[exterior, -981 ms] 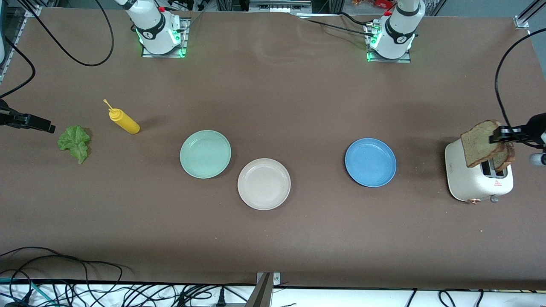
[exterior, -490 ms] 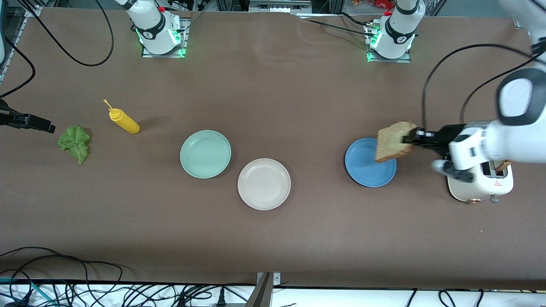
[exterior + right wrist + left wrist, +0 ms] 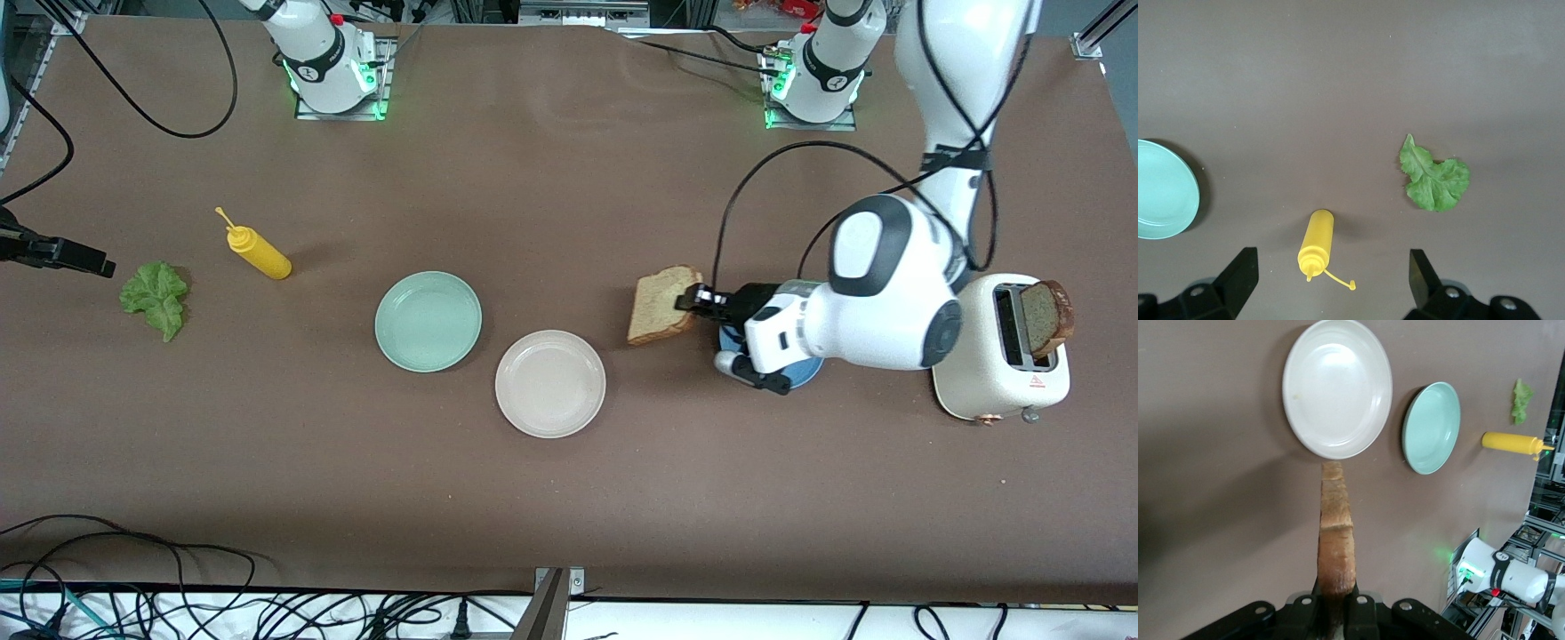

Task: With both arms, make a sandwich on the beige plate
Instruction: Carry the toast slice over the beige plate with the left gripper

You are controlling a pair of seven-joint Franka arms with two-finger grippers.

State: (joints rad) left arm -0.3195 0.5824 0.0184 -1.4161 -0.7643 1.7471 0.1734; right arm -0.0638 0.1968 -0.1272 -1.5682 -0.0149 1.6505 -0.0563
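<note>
My left gripper [image 3: 695,299] is shut on one edge of a brown-crusted bread slice [image 3: 662,305], which hangs on edge over the table between the blue plate and the beige plate [image 3: 550,384]. In the left wrist view the bread slice [image 3: 1336,533] sticks out from my left gripper [image 3: 1336,603] toward the empty beige plate [image 3: 1337,387]. A second slice [image 3: 1045,318] stands in the toaster [image 3: 987,378]. The lettuce leaf [image 3: 158,296] lies at the right arm's end of the table. My right gripper [image 3: 1330,277] is open and empty, over the table by the lettuce [image 3: 1435,183].
A yellow squeeze bottle [image 3: 260,253] lies beside the lettuce. The mint-green plate [image 3: 428,321] lies near the beige plate's rim. The blue plate [image 3: 727,340] is mostly hidden under my left arm. Cables hang along the table's near edge.
My left arm has carried the bread slice from above the toaster, across the blue plate, toward the beige plate. The right arm has not moved.
</note>
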